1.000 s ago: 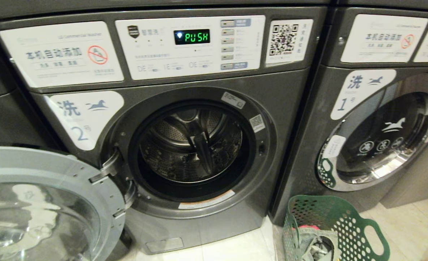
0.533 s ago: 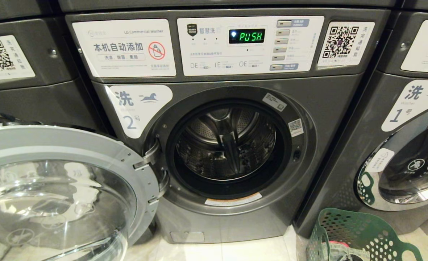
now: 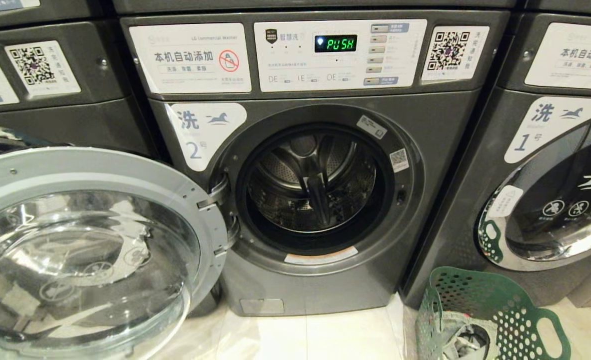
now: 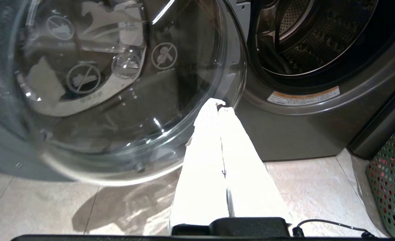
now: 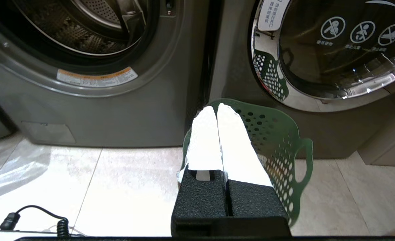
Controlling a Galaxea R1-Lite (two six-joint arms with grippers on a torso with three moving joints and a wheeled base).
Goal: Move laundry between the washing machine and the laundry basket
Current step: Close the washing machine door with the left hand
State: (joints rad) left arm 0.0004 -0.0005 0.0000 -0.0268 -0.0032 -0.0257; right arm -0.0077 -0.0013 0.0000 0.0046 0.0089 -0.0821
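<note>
Both grippers were pressed fully together and held nothing. Left gripper hung before the open washer door; right gripper hovered over the laundry basket

Open door: cut off at head view's 8 o'clock edge. Laundry basket: clipped at 5 o'clock; contents a grey tangle, items indistinguishable. Drum: lower interior in shadow. Panel print too small to read.
</note>
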